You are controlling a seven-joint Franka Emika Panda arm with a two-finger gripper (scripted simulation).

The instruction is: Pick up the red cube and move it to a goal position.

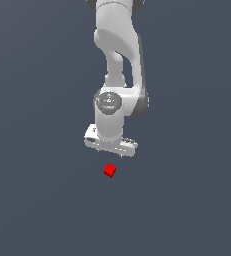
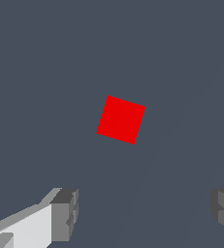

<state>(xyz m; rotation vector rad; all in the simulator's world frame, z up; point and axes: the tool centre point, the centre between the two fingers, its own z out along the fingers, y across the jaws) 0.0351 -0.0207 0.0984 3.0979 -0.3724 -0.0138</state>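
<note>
Flat slate-grey tabletop everywhere, plain and unmarked, filling both views edge to edge.

White Panda arm coming down from the upper edge of the exterior view, wrist bent over, gripper pointed downward at the surface. Jaws spread wide, gripping nothing: in the wrist view, two grey fingers far apart at opposite sides of the picture, bare grey surface between them. Fingers themselves hard to make out in the exterior view, mostly hidden under the pale hand body.

Red cube resting on the tabletop, just below the hand in the exterior view and slightly toward the exterior view's left of the hand's middle. Clear of the gripper, not touched by either finger. Seen from the wrist camera as a plain bright red square, rotated a little out of line with the fingers, sitting ahead of the gap between the jaws rather than inside it. Much smaller than the hand above it. Faces plain, no markings.
</note>
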